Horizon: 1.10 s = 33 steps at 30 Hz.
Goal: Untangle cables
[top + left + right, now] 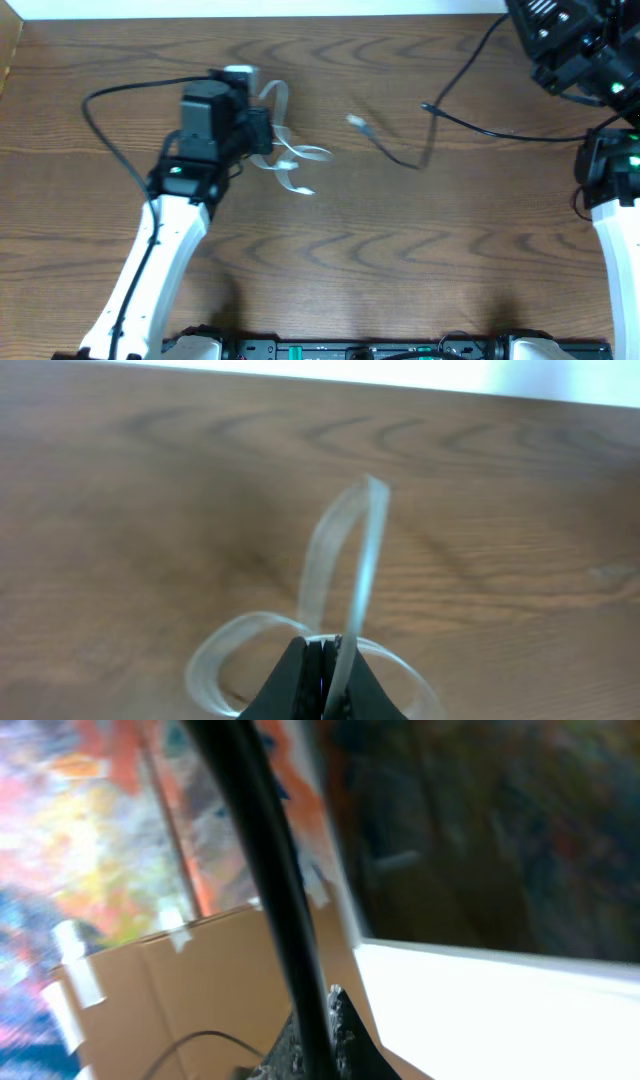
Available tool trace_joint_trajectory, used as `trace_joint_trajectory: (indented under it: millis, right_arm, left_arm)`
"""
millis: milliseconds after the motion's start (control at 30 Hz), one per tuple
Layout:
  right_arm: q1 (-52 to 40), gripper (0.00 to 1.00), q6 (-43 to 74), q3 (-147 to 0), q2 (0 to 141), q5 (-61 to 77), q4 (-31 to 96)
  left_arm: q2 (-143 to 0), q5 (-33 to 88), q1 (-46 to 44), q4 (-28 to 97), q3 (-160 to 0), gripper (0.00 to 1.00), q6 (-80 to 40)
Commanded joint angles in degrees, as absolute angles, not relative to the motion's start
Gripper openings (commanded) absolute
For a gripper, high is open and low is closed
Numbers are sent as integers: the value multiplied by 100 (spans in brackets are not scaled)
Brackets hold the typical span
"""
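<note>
From above, the left pincer is closed on the white cable. The cable's flat loops fan out just ahead of its tips and off to their far side, held above the counter. The black cable lies well apart from that pincer, with bare wood between its pale plug end and the nearest white loop. From the plug it runs away from the left pincer, kinks, and rises toward the right arm in the far corner. The right pincer's tips cannot be made out from this view.

In the left wrist view, the fingers are pressed together with the white cable pinched between them. One tall loop stands up straight ahead of the tips, and lower loops curl out on either side in the air. No black cord is near them.

In the right wrist view, the right pincer looks clamped on the black cable, which climbs from the tips up across the frame. The camera faces the room rather than the counter, and a cardboard box sits beyond the tips.

As a judgement, the two cords already look parted, since nothing shows them crossing. What seems left is to open out the white cable's own coils, lay both cords flat and release them.
</note>
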<state>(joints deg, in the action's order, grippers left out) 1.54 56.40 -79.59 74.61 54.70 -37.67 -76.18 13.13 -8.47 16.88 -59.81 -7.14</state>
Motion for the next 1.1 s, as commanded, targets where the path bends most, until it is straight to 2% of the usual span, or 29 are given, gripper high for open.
trace_joint_trajectory:
  millis: [0,167,333,500,600,833,967,1067]
  right_arm:
    - [534,1,5653,-8064,7426,5507,-3452]
    - [869,1,5645,-8064,7426,5502,-3190]
    - [1262,1,4991,-8064,7437,5387,-2952]
    - [1863,1,3791,-8064,7550,4646,-1249]
    - [2189,1,3441,-8064,7728,4335,-674]
    - [3020,1,3916,-8066,8106,3675,-1249]
    - [3400,1,3660,-8066,8182,2707,-427]
    - [3732,1,2998,-8066,8320,2196,489]
  left_arm:
    - [-7343,1236,-270,2045,-5996,8,-825]
    - [-7192,1431,137,2547,-5996,8,-823]
    - [-7190,2222,148,2915,-5996,7,-821]
    - [-7190,2989,148,3205,-5996,7,-755]
    - [-7190,3094,148,3395,-5996,7,-753]
    - [-7190,3094,32,3649,-5996,7,-757]
    - [-7190,3094,-130,3688,-5996,8,-757]
    - [-7190,3092,-290,3691,-5994,8,-757]
